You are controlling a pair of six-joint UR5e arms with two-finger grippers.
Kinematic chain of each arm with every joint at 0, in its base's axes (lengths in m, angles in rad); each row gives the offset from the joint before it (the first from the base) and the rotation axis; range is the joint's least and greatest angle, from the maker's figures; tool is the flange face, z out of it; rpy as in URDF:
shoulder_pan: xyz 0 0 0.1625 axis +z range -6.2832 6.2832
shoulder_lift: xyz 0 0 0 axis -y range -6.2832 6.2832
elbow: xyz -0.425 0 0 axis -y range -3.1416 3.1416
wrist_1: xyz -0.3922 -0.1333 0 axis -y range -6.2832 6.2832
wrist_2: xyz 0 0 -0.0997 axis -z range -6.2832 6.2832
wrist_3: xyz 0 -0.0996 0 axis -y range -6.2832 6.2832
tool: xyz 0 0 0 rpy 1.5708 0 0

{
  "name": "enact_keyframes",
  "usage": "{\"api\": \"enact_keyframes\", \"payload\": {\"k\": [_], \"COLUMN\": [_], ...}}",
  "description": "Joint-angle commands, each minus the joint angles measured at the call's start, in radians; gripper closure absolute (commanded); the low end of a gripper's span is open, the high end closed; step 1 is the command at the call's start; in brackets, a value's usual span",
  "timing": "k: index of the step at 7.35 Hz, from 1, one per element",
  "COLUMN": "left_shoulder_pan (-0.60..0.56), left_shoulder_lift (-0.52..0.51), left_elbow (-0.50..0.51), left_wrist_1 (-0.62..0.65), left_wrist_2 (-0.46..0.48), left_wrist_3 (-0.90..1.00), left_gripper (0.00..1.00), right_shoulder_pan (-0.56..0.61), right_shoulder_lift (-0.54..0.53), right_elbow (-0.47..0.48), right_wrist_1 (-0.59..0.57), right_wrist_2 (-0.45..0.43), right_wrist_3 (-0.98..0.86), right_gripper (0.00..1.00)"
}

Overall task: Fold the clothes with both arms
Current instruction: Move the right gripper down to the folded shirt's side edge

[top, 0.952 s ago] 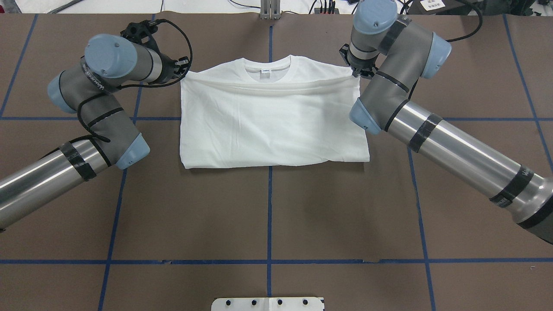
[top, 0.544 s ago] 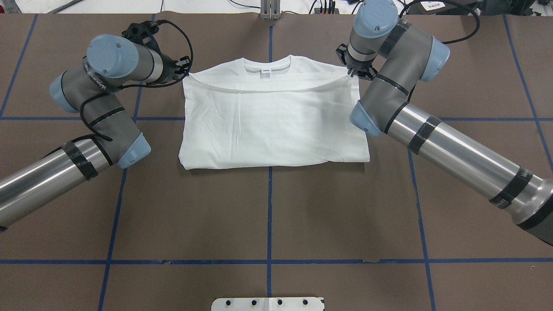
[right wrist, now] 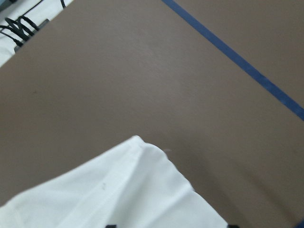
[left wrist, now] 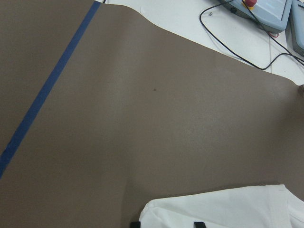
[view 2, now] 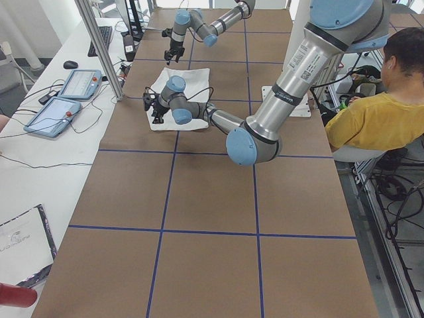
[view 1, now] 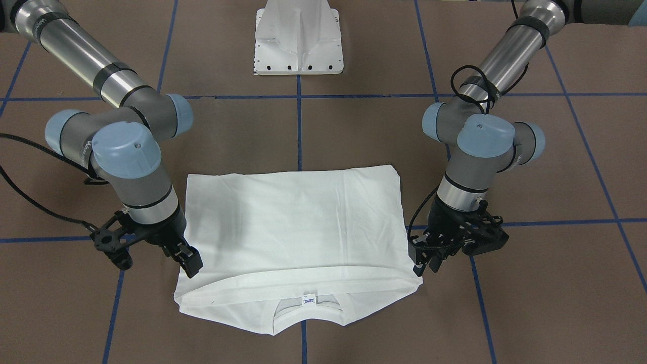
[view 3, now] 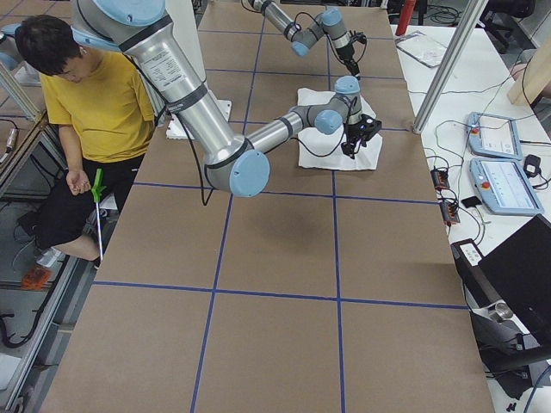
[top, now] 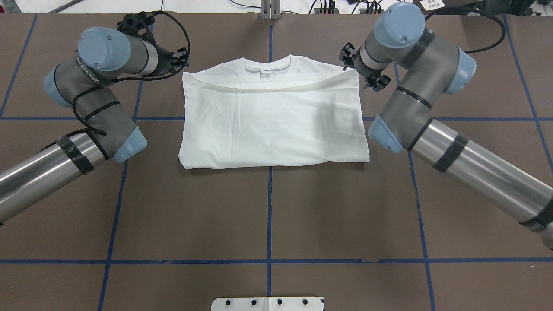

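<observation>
The white shirt (top: 272, 125) lies folded in half on the brown table, its near half laid over the far half. Its ribbed collar (top: 267, 65) and neck label (view 1: 307, 299) still show past the hem. My left gripper (top: 180, 59) hovers open just off the shirt's far left corner (left wrist: 218, 211). My right gripper (top: 356, 68) is open beside the far right corner (right wrist: 118, 190). In the front-facing view the right gripper (view 1: 191, 265) and left gripper (view 1: 422, 263) flank the shirt (view 1: 293, 222). Neither holds cloth.
The white pedestal base (view 1: 298, 38) stands at the robot's table edge. Blue tape lines (top: 269, 216) grid the brown table cover. A person in a yellow shirt (view 3: 103, 86) sits beside the base. Control tablets (view 3: 495, 138) lie along the far table edge.
Both grippers have let go of the hem near the far corners. The right arm swung further right. The folded hem has settled flat below the collar.
</observation>
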Motion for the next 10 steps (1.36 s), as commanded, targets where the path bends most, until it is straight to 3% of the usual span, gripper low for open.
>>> {"api": "enact_keyframes", "payload": {"k": [1,3,5,6,8,9,10], "left_shoulder_pan": [-0.003,-0.003,-0.003,-0.003,-0.003,-0.003,-0.003], "left_shoulder_lift": [0.009,0.011,0.012,0.014,0.014,0.014,0.014], "left_elbow": [-0.014,-0.015,-0.015,-0.015,-0.014,-0.014,-0.015], "left_wrist_1": [-0.002,-0.002,-0.002,-0.003,-0.003,-0.003,-0.003], "left_wrist_2": [-0.001,-0.001,0.0,0.0,0.002,0.002,0.0], "left_wrist_3": [0.001,0.001,0.001,0.001,0.001,0.001,0.001], "left_gripper": [0.52,0.52,0.52,0.52,0.52,0.52,0.52], "right_shoulder_pan": [-0.1,-0.171,-0.223,-0.228,-0.228,-0.228,-0.228], "right_shoulder_lift": [-0.211,-0.286,-0.285,-0.287,-0.285,-0.284,-0.284], "right_elbow": [0.244,0.327,0.31,0.301,0.298,0.301,0.306], "right_wrist_1": [0.008,0.008,0.006,0.006,0.006,0.006,0.006], "right_wrist_2": [-0.042,-0.043,-0.056,-0.058,-0.058,-0.057,-0.053], "right_wrist_3": [0.139,0.232,0.263,0.267,0.277,0.297,0.296], "right_gripper": [0.0,0.0,0.02,0.1,0.56,1.0,1.0]}}
